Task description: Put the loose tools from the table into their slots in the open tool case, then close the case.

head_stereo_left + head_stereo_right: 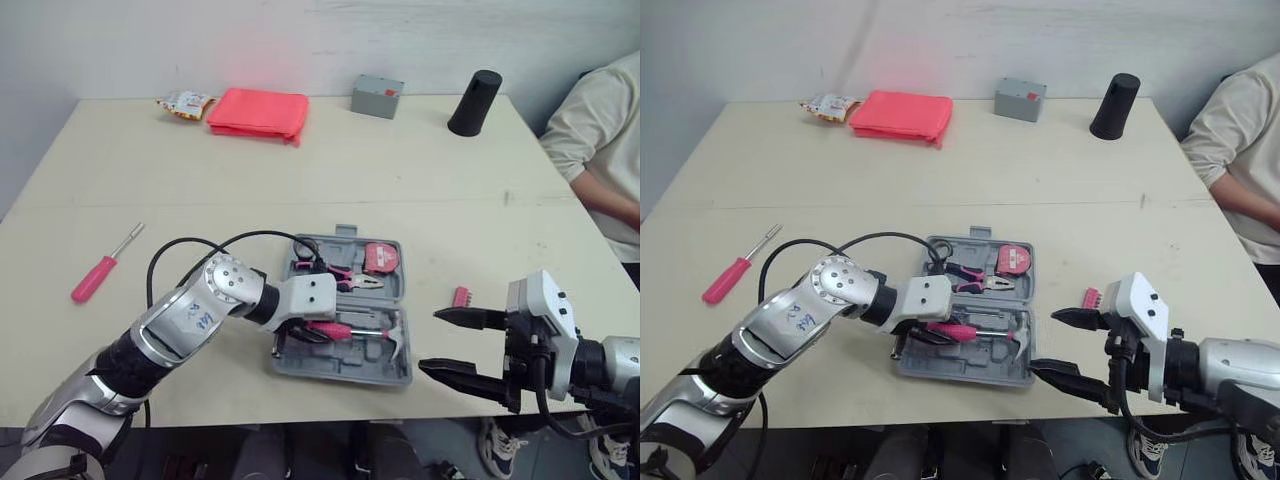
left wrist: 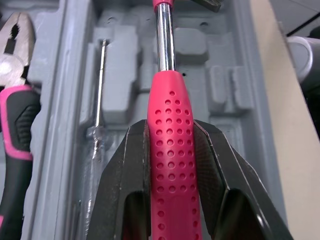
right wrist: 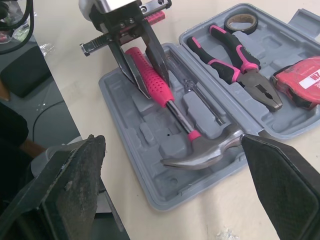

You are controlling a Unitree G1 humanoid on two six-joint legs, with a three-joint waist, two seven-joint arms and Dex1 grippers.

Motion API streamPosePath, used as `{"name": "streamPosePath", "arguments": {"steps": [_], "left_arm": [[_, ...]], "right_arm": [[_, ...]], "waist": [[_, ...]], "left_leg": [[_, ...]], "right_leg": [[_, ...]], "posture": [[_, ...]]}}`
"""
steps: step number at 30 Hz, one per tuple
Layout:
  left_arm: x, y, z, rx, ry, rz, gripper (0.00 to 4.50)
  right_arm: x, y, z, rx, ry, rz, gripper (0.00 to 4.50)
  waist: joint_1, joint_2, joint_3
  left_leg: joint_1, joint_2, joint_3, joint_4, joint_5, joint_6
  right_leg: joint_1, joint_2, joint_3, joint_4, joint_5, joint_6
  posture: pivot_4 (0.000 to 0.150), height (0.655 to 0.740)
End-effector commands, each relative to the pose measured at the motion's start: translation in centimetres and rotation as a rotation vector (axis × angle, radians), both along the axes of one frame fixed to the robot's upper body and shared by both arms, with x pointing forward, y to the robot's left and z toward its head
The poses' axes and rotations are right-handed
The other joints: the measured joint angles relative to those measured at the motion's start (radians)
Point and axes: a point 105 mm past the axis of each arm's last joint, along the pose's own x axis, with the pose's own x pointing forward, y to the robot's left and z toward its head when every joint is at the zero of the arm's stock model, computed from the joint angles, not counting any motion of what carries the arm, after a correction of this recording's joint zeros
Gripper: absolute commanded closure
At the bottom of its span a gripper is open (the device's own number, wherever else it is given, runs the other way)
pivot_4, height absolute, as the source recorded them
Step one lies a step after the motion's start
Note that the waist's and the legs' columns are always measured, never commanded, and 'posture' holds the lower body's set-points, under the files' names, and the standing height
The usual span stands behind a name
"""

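Observation:
The grey tool case (image 1: 290,362) lies open near the table's front edge. My left gripper (image 1: 315,330) is shut on the pink handle of the hammer (image 3: 172,107), which lies along the case's front half with its steel head (image 1: 398,342) at the right end. Pliers (image 1: 350,280) and a red tape measure (image 1: 380,258) sit in the back half. A pink screwdriver (image 1: 97,275) lies loose at the far left. A small pink bit holder (image 1: 461,296) lies right of the case. My right gripper (image 1: 430,340) stands open just right of the case, holding nothing.
At the table's back are a red folded cloth (image 1: 258,112), a snack packet (image 1: 184,103), a grey box (image 1: 377,96) and a black cup (image 1: 475,102). A person's sleeve (image 1: 600,130) shows at the right edge. A clear-handled screwdriver (image 3: 195,95) lies beside the hammer.

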Motion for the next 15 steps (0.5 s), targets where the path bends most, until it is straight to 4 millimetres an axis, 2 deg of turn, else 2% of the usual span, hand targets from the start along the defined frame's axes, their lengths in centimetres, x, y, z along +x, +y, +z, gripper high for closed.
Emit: {"name": "streamPosePath", "arguments": {"steps": [1,6,7,9,13,14,15], "left_arm": [[0.4,-0.1,0.9,0.0,-0.047,-0.011,3.93],[1.3,-0.3,0.2,0.025,-0.103,-0.024,3.93],[1.4,-0.4,0.2,0.02,-0.109,-0.023,3.13],[1.3,-0.4,0.5,-0.005,-0.081,-0.028,2.54],[0.5,-0.1,1.5,-0.087,0.036,0.002,0.65],[0.2,0.0,1.8,-0.107,0.029,-0.026,0.27],[-0.2,-0.1,2.0,-0.139,0.017,-0.068,0.27]], "right_arm": [[-0.2,0.5,0.4,0.007,-0.034,0.021,0.0],[0.4,0.5,0.5,0.006,-0.058,0.009,0.0],[0.4,0.6,0.5,0.007,-0.058,0.012,0.0],[0.3,0.8,0.4,0.016,-0.048,0.021,0.0],[-0.1,0.7,-0.2,0.007,-0.029,0.025,0.0],[-0.1,0.7,-0.3,0.013,-0.029,0.02,0.0],[-0.1,0.7,-0.3,0.023,-0.033,0.013,0.0]], "waist": [[0.0,0.0,0.0],[-0.001,0.0,0.0],[-0.001,0.0,0.0],[-0.001,0.0,0.0],[-0.001,0.0,0.0],[-0.001,0.0,0.0],[-0.001,0.0,0.0]], "left_leg": [[0.0,0.0,0.0,0.0,0.0,0.0],[0.0,0.0,0.0,0.001,0.0,0.0],[0.0,0.0,0.0,0.001,0.0,0.0],[0.0,0.0,0.0,0.001,0.0,0.0],[0.0,0.0,0.0,0.001,0.0,0.0],[0.0,0.0,0.0,0.001,0.0,0.0],[0.0,0.0,0.0,0.001,0.0,0.0]], "right_leg": [[0.0,0.0,0.0,0.0,0.0,0.0],[0.0,0.0,0.001,0.001,0.0,0.0],[0.0,0.0,0.001,0.001,0.0,0.0],[0.0,0.0,0.001,0.0,0.0,0.0],[0.0,0.0,0.001,0.0,0.0,0.0],[0.0,0.0,0.001,0.001,0.0,0.0],[0.0,0.0,0.001,0.001,0.0,0.0]], "posture": [[0.15,0.74],[0.15,0.74],[0.15,0.74],[0.15,0.74],[0.15,0.74],[0.15,0.74],[0.15,0.74]]}}
